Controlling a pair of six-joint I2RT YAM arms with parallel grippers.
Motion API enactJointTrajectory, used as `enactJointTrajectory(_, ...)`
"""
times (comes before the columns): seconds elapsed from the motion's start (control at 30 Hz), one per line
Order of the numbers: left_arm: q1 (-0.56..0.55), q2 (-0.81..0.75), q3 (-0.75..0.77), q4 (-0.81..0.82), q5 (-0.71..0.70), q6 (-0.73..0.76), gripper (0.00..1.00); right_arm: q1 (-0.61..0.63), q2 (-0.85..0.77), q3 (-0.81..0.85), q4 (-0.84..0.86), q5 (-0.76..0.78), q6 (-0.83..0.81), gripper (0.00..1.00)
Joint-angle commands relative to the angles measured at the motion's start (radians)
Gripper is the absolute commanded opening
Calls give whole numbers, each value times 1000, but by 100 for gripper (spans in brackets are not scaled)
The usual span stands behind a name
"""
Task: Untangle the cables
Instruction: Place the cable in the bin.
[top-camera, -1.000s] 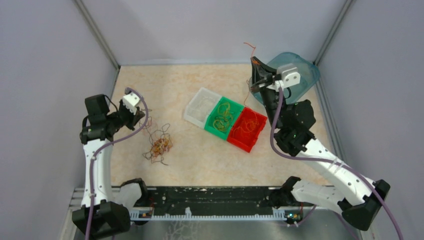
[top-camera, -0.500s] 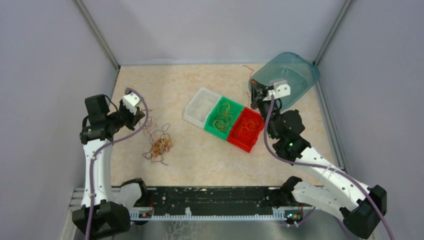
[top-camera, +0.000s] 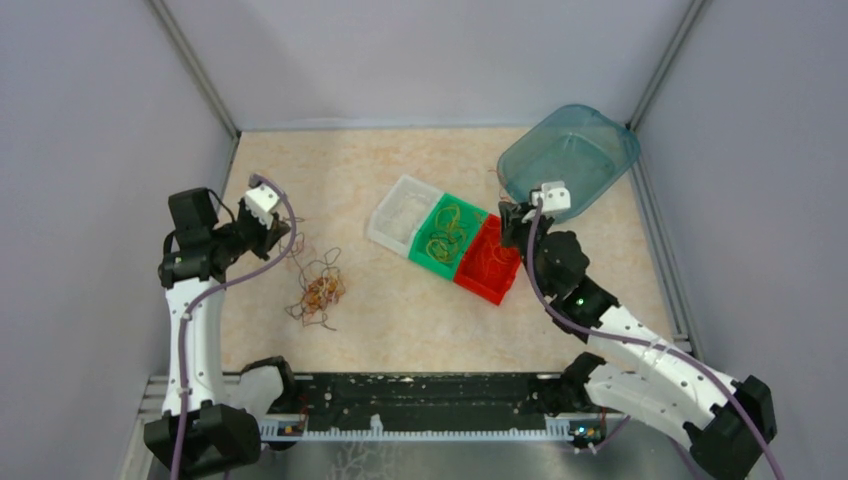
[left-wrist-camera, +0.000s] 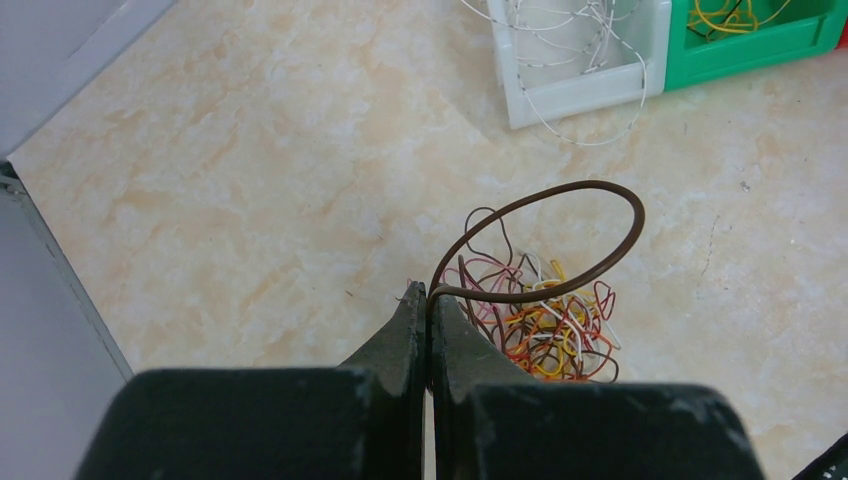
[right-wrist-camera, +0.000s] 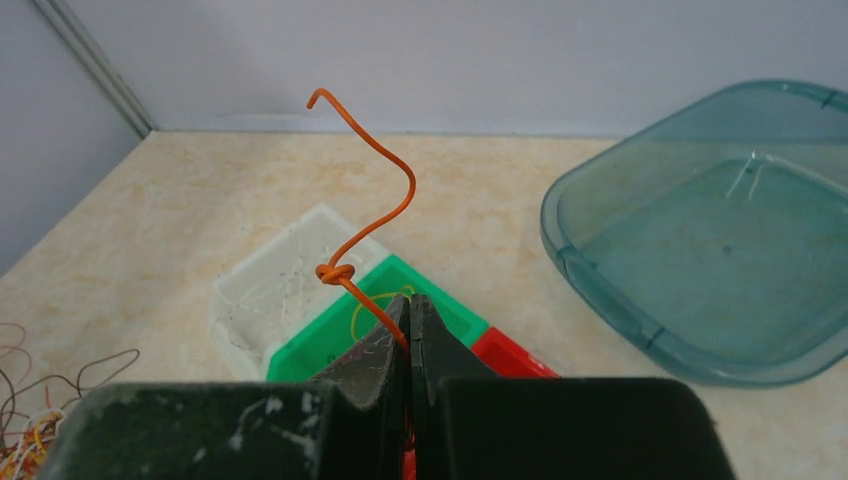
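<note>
A tangle of thin cables (top-camera: 317, 294), orange, red, yellow and brown, lies on the table at the left; it also shows in the left wrist view (left-wrist-camera: 545, 325). My left gripper (left-wrist-camera: 427, 295) is shut on a brown cable (left-wrist-camera: 590, 245) that loops up from the tangle. It sits just up and left of the tangle in the top view (top-camera: 275, 232). My right gripper (right-wrist-camera: 409, 305) is shut on an orange cable (right-wrist-camera: 372, 220) with a knot in it, held over the red bin (top-camera: 491, 262). In the top view it (top-camera: 510, 222) is at the red bin's far corner.
A white bin (top-camera: 402, 213), a green bin (top-camera: 445, 233) and the red bin stand joined in a row at the middle, each holding thin cables. A teal plastic tub (top-camera: 572, 155) leans at the back right. Grey walls close in left, back and right.
My right gripper has come down and towards me from beside the teal tub to the red bin, carrying the orange cable. The left arm and the tangle have not moved.
</note>
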Motion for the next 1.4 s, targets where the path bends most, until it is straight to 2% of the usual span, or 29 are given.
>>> enactJointTrajectory(0.0, 1, -8, 33, -8, 41, 1, 0, -4, 22, 21, -188, 94, 163, 0)
enactJointTrajectory(0.17, 1, -3, 40, -8, 53, -6, 0, -4, 99, 48, -342, 106, 275, 0)
enactJointTrajectory(0.4, 1, 3, 63, -19, 85, -30, 0, -6, 284, 53, -341, 105, 339, 0)
enactJointTrajectory(0.63, 1, 8, 129, -53, 147, -72, 0, -99, 524, 181, -434, -39, 426, 0)
enactJointTrajectory(0.67, 1, 7, 139, -55, 158, -81, 0, -112, 538, 184, -441, -57, 430, 4)
enactJointTrajectory(0.77, 1, 5, 168, -56, 196, -115, 0, -124, 536, 190, -464, -96, 436, 30)
enactJointTrajectory(0.93, 1, 7, 217, -52, 246, -170, 0, -124, 435, 214, -526, -100, 439, 60)
enactJointTrajectory(1.03, 1, 6, 242, -50, 268, -198, 0, -123, 373, 258, -598, -81, 420, 71)
enactJointTrajectory(1.1, 1, 4, 253, -51, 286, -216, 0, -124, 337, 288, -634, -79, 404, 86)
enactJointTrajectory(1.17, 1, 0, 265, -53, 299, -232, 0, -124, 310, 319, -676, -80, 390, 89)
enactJointTrajectory(1.37, 0, -19, 277, -67, 324, -250, 0, -124, 196, 366, -731, -132, 342, 89)
